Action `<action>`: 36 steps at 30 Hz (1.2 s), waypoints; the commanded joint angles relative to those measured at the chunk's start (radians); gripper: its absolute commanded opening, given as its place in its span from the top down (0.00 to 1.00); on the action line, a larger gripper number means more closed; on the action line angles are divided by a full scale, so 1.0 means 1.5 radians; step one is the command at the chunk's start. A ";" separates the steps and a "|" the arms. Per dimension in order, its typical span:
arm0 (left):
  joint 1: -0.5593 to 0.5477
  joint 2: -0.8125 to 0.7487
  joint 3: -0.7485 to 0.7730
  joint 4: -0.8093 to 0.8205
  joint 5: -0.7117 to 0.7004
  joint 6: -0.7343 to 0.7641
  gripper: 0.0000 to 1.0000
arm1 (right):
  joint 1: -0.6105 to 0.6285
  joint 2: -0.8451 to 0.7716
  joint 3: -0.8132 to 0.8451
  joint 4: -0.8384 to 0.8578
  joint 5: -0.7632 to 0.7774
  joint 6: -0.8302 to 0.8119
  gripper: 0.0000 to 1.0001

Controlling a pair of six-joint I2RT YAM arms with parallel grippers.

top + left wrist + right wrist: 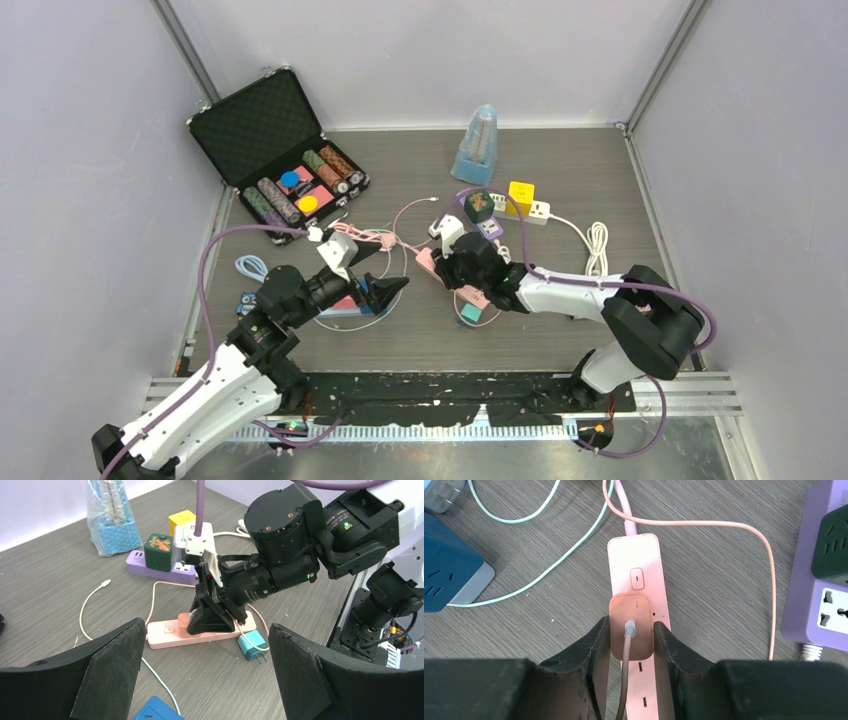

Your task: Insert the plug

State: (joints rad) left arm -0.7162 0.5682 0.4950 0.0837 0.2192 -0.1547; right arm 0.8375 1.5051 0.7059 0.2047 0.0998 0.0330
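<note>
- Grey wood-grain table point(560, 330) inside pale walls, top external view. The right gripper point(455, 268) stands over the pink power strip point(427, 258) at mid-table. The left gripper point(390, 290) hovers well apart from it, to the left. Only this view gives the whole layout and both arms. The plug itself is hidden under the right wrist.
- Left wrist view. The left gripper's fingers point(107, 675) are spread wide with nothing between them. Beyond them, the right gripper point(210, 622) bears down on the pink power strip point(165, 630), and a teal charger point(251, 645) lies just beside the strip's near end. This side-on angle shows the height of the plug body above the strip, which the other views do not. Whether it is fully seated cannot be told.
- Right wrist view. The right gripper's fingers point(596, 650) are clamped on either side of the plug point(631, 615), which sits on the pink power strip point(634, 555) just below its switch. The plug's cable runs back between the fingers. Alignment is visible only here, with the plug square to the strip's long axis.
- Guidance, as judgement: press straight down, keep the plug untilted, and let go only when its base meets the strip's face.
</note>
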 commanded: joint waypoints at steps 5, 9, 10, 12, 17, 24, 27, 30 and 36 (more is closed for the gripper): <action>-0.001 -0.008 0.008 0.007 -0.007 -0.003 0.08 | 0.059 0.051 0.068 -0.187 0.059 0.088 0.87; -0.001 -0.021 0.009 0.002 -0.015 -0.002 0.08 | 0.049 0.032 0.162 -0.268 0.080 0.094 0.53; -0.001 -0.025 0.010 0.001 -0.017 -0.002 0.08 | 0.042 0.030 0.178 -0.297 0.075 0.097 0.47; -0.001 -0.032 0.009 -0.003 -0.023 -0.002 0.08 | 0.029 0.033 0.243 -0.341 0.063 0.102 0.24; -0.001 -0.045 0.009 -0.008 -0.034 -0.001 0.08 | 0.006 0.059 0.323 -0.409 0.019 0.093 0.14; -0.002 -0.056 0.009 -0.025 -0.059 0.002 0.08 | -0.001 0.112 0.395 -0.488 -0.023 0.067 0.14; -0.002 -0.061 0.008 -0.027 -0.063 0.003 0.08 | -0.002 0.138 0.413 -0.516 -0.047 0.057 0.16; -0.001 -0.062 0.008 -0.028 -0.070 0.003 0.08 | -0.003 0.150 0.425 -0.537 -0.055 0.055 0.20; -0.001 -0.057 0.013 -0.036 -0.081 -0.002 0.08 | -0.003 0.088 0.408 -0.523 -0.023 0.091 0.19</action>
State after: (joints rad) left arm -0.7162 0.4820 0.4950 0.0299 0.1253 -0.1539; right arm 0.8341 1.7374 1.2907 -0.5823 0.0425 0.1356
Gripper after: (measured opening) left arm 0.921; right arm 0.802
